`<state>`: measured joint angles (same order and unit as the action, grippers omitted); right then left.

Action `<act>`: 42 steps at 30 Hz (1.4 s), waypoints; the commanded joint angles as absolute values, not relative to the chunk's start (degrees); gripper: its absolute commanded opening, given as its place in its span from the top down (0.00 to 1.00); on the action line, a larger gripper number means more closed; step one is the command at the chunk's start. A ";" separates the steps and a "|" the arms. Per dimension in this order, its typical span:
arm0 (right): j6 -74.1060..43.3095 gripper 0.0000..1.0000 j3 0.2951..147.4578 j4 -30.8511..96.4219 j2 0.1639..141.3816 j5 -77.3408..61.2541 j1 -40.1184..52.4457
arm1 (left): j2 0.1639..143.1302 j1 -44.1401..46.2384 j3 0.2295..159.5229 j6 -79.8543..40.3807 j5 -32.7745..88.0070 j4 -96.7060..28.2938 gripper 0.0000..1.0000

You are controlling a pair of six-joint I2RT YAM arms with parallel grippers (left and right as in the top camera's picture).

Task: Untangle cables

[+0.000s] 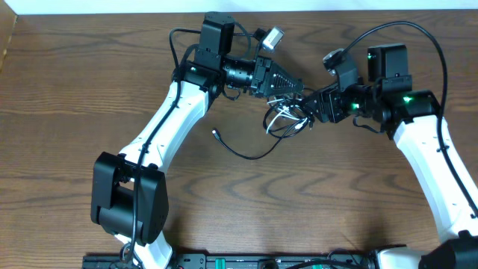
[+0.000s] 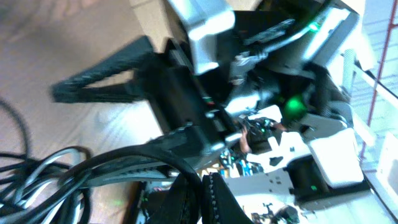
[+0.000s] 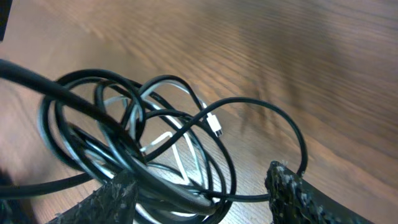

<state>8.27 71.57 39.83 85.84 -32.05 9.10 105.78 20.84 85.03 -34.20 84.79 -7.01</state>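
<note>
The cables (image 1: 286, 119) hang from my left gripper as one knot of thin black and white loops above the table's middle back. A single black tail runs out left to a small plug (image 1: 216, 134). My left gripper (image 1: 297, 90) reaches the knot's upper edge from the left. In the left wrist view its jaws (image 2: 202, 193) are pressed together on a black cable that arcs down between them. My right gripper (image 1: 308, 109) meets the knot from the right. In the right wrist view it (image 3: 202, 196) stands open, with the coil (image 3: 155, 143) and a white plug tip (image 3: 216, 126) between its fingers.
The brown wooden table (image 1: 336, 202) extends toward me from the knot. The right arm's wrist with a green light (image 2: 292, 106) fills the left wrist view close ahead. The arm bases (image 1: 127, 202) stand at the front edge.
</note>
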 commanded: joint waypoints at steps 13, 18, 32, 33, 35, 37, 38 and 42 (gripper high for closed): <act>15.81 0.44 71.55 30.87 97.51 -48.45 11.11 | 105.65 20.91 85.56 -36.36 90.13 -6.72 0.93; 10.59 0.46 71.57 23.66 98.00 -49.41 12.75 | 105.65 20.91 85.56 -36.36 90.11 -6.72 0.93; -4.89 0.99 71.57 23.42 97.97 -36.23 11.44 | 105.65 17.74 85.56 -40.97 86.83 -2.33 0.92; -7.60 0.99 71.57 24.67 97.93 -33.76 10.59 | 105.65 16.95 85.56 -41.60 86.21 -1.21 0.93; -10.39 0.99 71.57 26.79 97.82 -30.30 9.63 | 105.65 15.25 85.56 -41.93 84.25 -0.34 0.93; -12.01 0.99 71.57 29.65 97.60 -26.72 8.91 | 105.65 13.52 85.56 -41.91 81.87 -0.36 0.92; -12.51 0.99 71.57 31.20 97.49 -24.91 8.88 | 105.65 12.71 85.56 -41.87 80.47 -0.40 0.93; -16.03 0.99 71.57 37.08 97.23 -17.76 10.31 | 105.65 11.35 85.56 -40.27 74.74 -2.61 0.93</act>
<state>-10.92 71.50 35.18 97.97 -26.46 9.34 105.78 12.03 85.01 -40.95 79.42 -1.56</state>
